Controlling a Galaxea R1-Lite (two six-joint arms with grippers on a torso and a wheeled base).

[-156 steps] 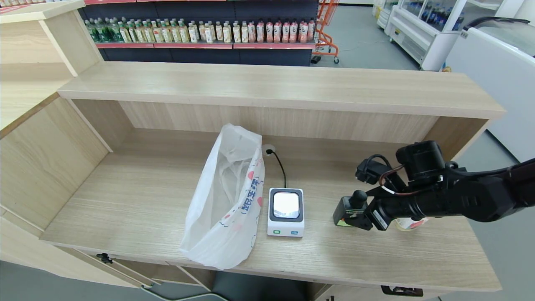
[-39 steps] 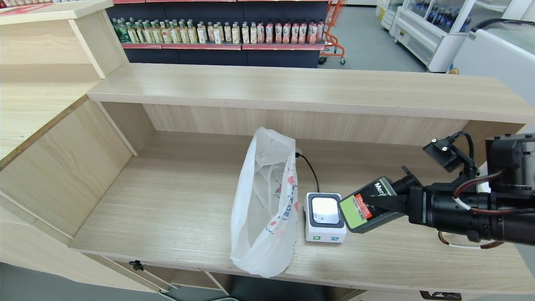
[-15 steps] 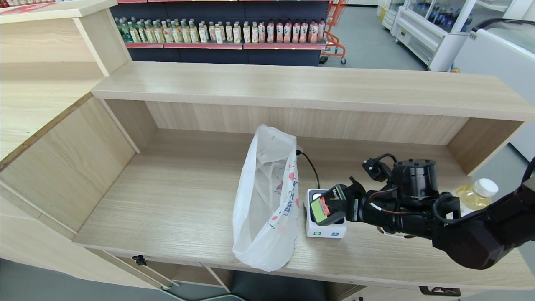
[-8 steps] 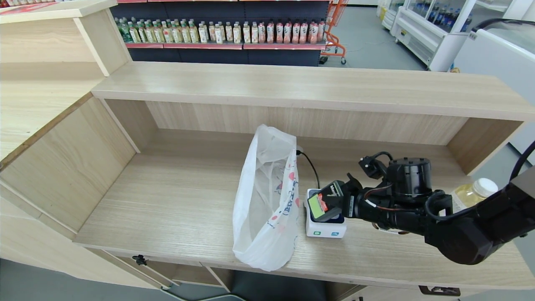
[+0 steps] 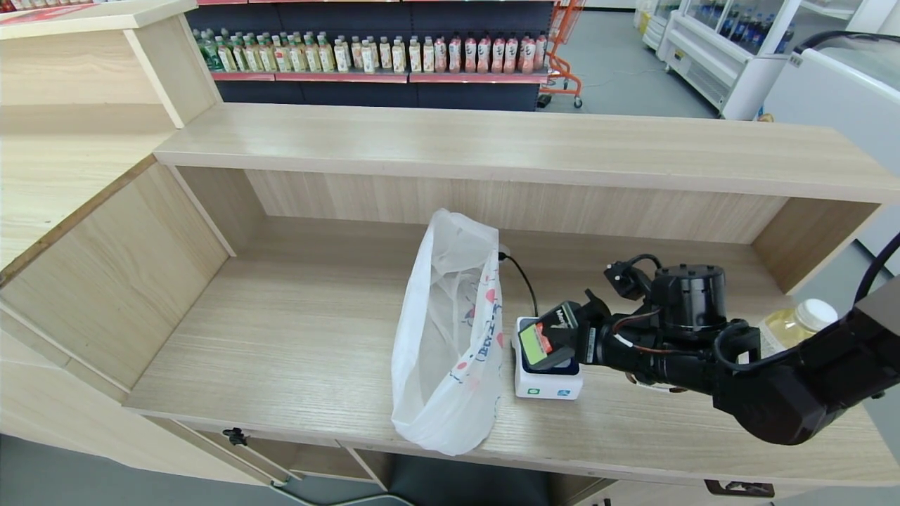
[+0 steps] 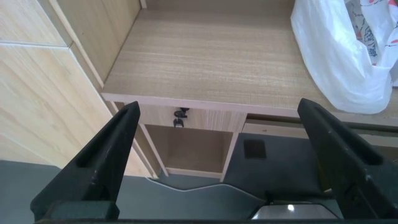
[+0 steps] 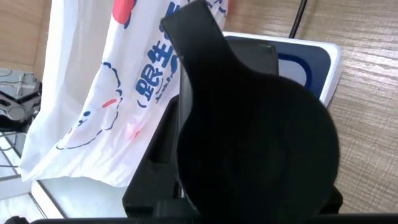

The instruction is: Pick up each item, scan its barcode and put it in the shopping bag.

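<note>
Now the right gripper (image 5: 557, 341) clamps a small dark pump bottle across its flat faces just above the scanner (image 5: 548, 386), shopping bag (image 5: 450, 337) alongside; stiff and likely light, it should bear that grip.

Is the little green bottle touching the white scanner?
Cannot tell. In the head view the bottle, held by the right gripper, overlaps the scanner; no gap or contact shows.

Blue characters on shopping bag (image 5: 450, 337), lettering on bottle (image 5: 543, 344), the latter mostly illegible
</note>
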